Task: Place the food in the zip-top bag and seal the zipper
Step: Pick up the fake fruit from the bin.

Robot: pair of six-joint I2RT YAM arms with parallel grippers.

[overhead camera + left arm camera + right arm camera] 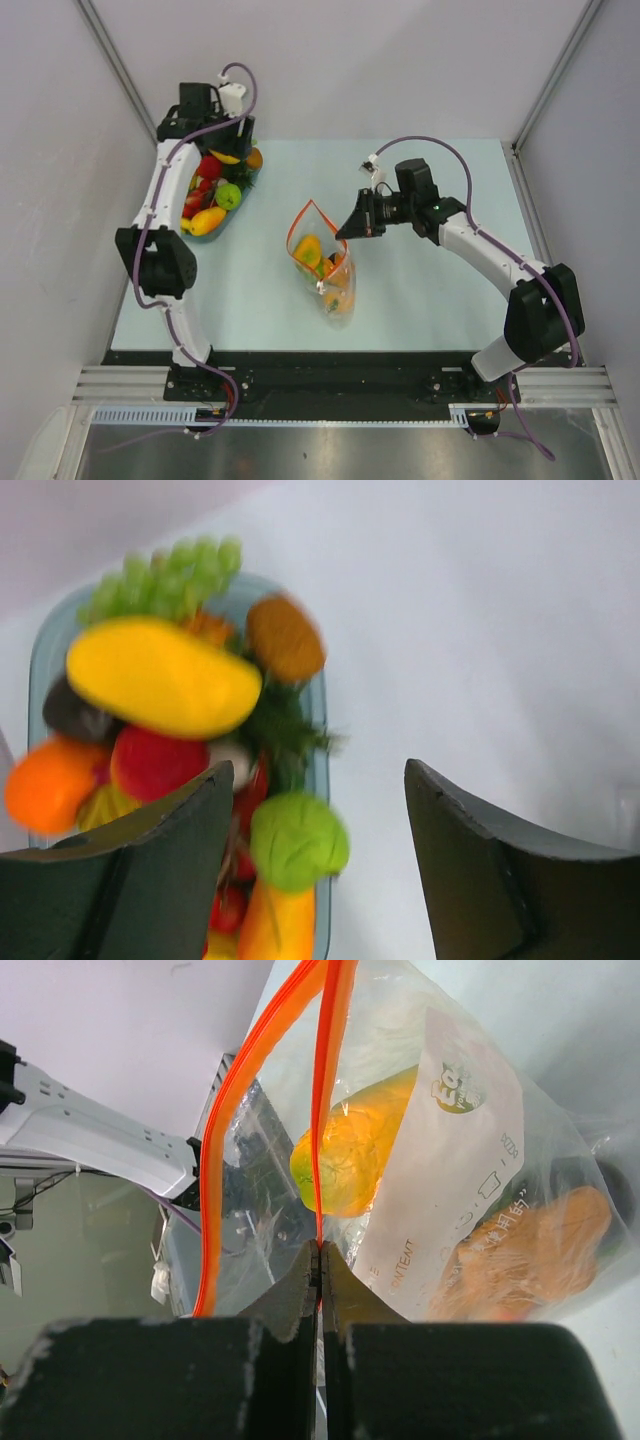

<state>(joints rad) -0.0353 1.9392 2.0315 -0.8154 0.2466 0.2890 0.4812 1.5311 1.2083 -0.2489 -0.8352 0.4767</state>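
Note:
The zip-top bag point(325, 262) lies mid-table with its mouth held open. It holds a yellow-green piece point(350, 1155) and an orange piece point(520, 1260). My right gripper point(347, 227) is shut on one side of the red-orange zipper point(322, 1090) and holds it up; the other zipper side point(235, 1120) hangs apart. My left gripper point(240, 132) is open and empty above the far end of the bluish dish point(318, 730), which holds more food: a yellow piece point(160, 675), a green piece point(298, 840), red and orange pieces, green grapes point(165, 575).
The dish point(238, 205) stands at the table's left edge under the left arm. White walls close in on three sides. The black rail runs along the near edge.

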